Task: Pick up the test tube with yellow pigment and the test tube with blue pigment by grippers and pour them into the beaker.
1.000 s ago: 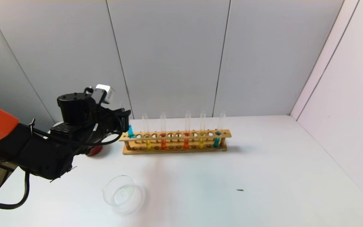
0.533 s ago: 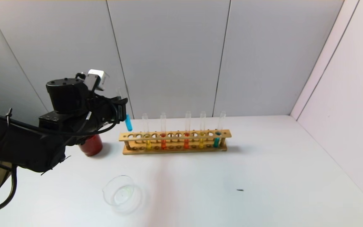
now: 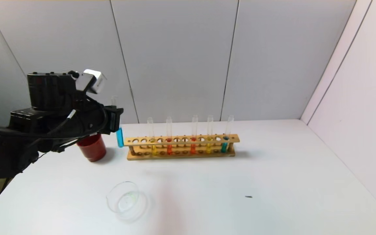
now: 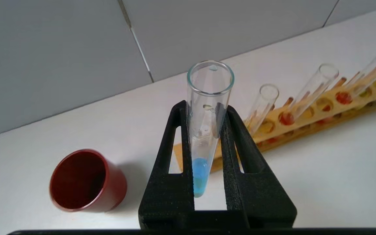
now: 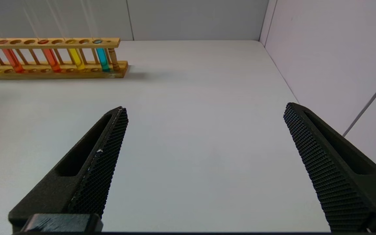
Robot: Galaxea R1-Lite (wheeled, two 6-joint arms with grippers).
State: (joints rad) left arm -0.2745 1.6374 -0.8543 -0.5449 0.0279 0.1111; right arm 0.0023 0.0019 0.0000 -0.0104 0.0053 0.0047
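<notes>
Blue tube lifted clear of the rack, pinched in the left pincer (image 4: 206, 114).

Test tube with blue pigment (image 3: 119, 137) held upright above the desk (image 3: 273, 182), just off the left end of the wooden rack (image 3: 181, 147), beside the dark red cup (image 3: 91, 147). Test tube with yellow pigment (image 3: 153, 143) standing in the rack near that same end. Beaker (image 3: 127, 200) on the desk nearer the robot, well apart from the rack. Right pincer (image 5: 204, 163) spread wide over bare desk.
</notes>
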